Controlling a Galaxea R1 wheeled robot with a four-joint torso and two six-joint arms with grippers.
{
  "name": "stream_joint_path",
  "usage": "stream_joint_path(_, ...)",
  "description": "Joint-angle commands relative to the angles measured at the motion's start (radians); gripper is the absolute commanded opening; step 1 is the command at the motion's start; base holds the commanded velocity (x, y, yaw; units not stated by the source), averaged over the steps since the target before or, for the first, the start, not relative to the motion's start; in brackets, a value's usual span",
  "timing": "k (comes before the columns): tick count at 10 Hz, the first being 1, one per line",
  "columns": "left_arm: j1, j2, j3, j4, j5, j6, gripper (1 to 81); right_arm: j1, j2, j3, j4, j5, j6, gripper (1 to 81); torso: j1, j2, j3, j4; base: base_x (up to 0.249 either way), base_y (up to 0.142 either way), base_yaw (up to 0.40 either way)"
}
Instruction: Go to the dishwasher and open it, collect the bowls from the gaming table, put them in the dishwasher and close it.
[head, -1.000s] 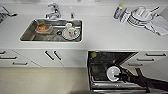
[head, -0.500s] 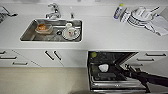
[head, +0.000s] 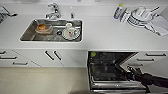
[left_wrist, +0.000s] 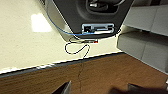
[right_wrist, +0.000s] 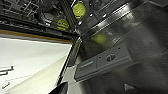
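Observation:
The dishwasher (head: 112, 63) stands open under the counter at the lower right, dark racks showing, its door (head: 115, 86) folded down toward me. My right gripper (head: 130, 71) hangs over the door's right part on a dark arm reaching in from the right, open and holding nothing. In the right wrist view the steel inner door with its detergent compartment (right_wrist: 102, 62) is close, and yellow-green round parts (right_wrist: 79, 9) sit among the racks. My left gripper (left_wrist: 102, 90) hangs open over a brown wooden floor (left_wrist: 100, 75). The bowls and the gaming table are out of view.
A white counter (head: 105, 32) carries a steel sink (head: 27, 37) holding dishes, a tap (head: 53, 11), a bottle (head: 118, 11) and a rack of plates (head: 141, 16). White cabinet doors with bar handles (head: 51, 55) flank the dishwasher. Cream floor (head: 37, 80) lies to the left.
My right arm reached across the open dishwasher and has drawn back to the right. A pale round thing seen over the rack one second ago is gone from sight.

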Motion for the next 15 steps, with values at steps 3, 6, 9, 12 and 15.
stream_joint_path(3,0.034,-0.007,-0.007,0.006,0.038,0.009,81.1,-0.232,-0.255,0.189,0.009,-0.118,-0.076,81.1,0.0,0.0,0.0,0.0,0.0,0.0,0.0)
stream_joint_path(6,0.029,0.006,-0.007,0.006,0.04,0.011,81.1,-0.433,-0.24,0.145,-0.001,-0.021,-0.134,81.1,0.064,-0.1,0.0,0.0,0.0,0.0,0.0)
stream_joint_path(9,0.026,0.006,-0.007,0.006,0.04,0.012,81.1,-0.579,-0.168,0.071,-0.028,0.066,-0.148,81.1,0.102,-0.163,0.0,0.0,0.0,0.0,0.0)
stream_joint_path(12,0.026,0.006,-0.007,0.006,0.04,0.012,81.1,-0.679,-0.084,-0.018,-0.064,0.116,-0.149,81.1,0.164,-0.264,0.0,0.0,0.0,0.0,0.0)
stream_joint_path(15,0.022,0.007,-0.007,0.006,0.04,0.012,81.1,-0.76,-0.013,-0.107,-0.086,0.171,-0.149,81.1,0.23,-0.369,0.001,0.0,0.0,0.0,0.0)
